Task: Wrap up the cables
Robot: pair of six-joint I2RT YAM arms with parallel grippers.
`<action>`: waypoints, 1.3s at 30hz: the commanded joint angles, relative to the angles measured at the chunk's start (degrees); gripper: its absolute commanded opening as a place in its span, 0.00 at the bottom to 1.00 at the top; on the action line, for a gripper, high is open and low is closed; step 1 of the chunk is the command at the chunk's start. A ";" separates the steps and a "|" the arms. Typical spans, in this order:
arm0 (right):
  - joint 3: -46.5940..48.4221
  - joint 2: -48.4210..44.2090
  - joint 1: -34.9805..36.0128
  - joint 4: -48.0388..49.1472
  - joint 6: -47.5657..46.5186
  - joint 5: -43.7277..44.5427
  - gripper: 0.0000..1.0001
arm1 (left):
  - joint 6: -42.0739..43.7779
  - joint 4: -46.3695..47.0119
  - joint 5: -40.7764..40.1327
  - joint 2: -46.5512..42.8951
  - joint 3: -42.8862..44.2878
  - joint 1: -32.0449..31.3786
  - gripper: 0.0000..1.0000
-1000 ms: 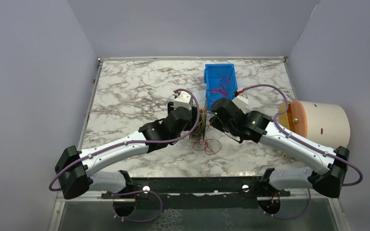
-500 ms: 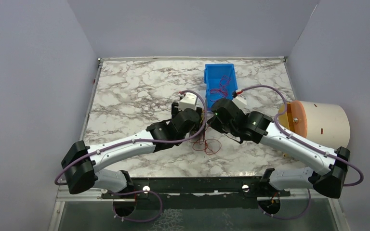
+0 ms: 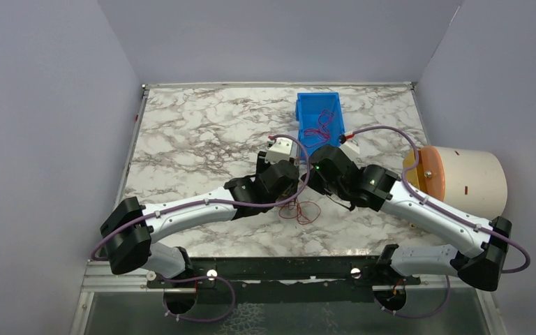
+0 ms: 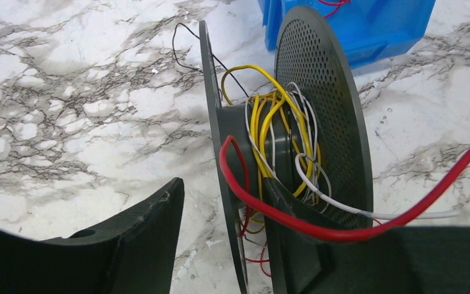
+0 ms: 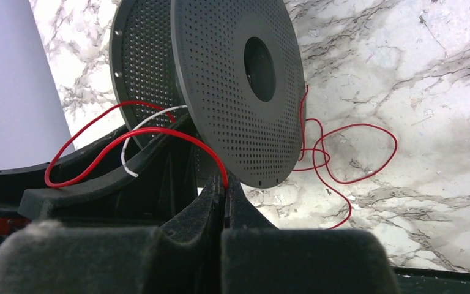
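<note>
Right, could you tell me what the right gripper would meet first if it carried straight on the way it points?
Most likely the dark grey perforated plastic spool: its near flange stands directly beyond the right gripper, whose jaws are shut on a thin red cable. Depth unclear.

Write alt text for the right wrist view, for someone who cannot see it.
The shut right gripper pinches a red cable close to the lower rim of a black perforated spool, which stands on edge on the marble table. The cable arcs away to the left, and loose red cable loops lie on the table to the right of the spool.
</note>
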 commanded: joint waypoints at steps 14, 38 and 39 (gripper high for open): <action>-2.73 -3.05 0.56 1.81 -0.06 -0.84 0.01 | -0.23 -1.11 -2.58 0.78 1.68 -0.86 0.00; 0.30 -2.14 0.07 2.14 -18.61 11.90 0.01 | 8.77 -4.96 7.21 -6.28 1.01 -0.93 0.00; 0.44 -1.99 -0.16 2.49 -20.23 12.47 0.01 | 9.10 -5.12 7.48 -7.33 0.58 -0.88 0.00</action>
